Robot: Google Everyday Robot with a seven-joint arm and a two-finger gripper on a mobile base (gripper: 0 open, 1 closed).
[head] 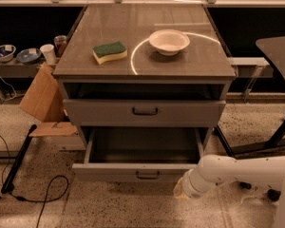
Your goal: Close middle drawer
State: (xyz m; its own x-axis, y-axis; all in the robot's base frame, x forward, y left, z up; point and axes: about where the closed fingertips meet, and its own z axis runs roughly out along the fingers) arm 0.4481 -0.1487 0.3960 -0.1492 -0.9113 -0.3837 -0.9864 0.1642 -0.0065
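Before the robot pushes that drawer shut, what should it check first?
1. Is the middle drawer open and in need of a push? Ok: it is pulled far out.
2. Is anything inside that could jam it? Ok: the part that shows holds nothing.
3. Is the hand near the drawer front? Ok: it is low down, by one end of the front.
4. Is the hand touching the front? Cannot tell.
5. Is the hand in line with the handle? Not ok: it sits well off to the side of it.
6. Are the bowl and sponge safe on top? Ok: both lie back from the front edge.
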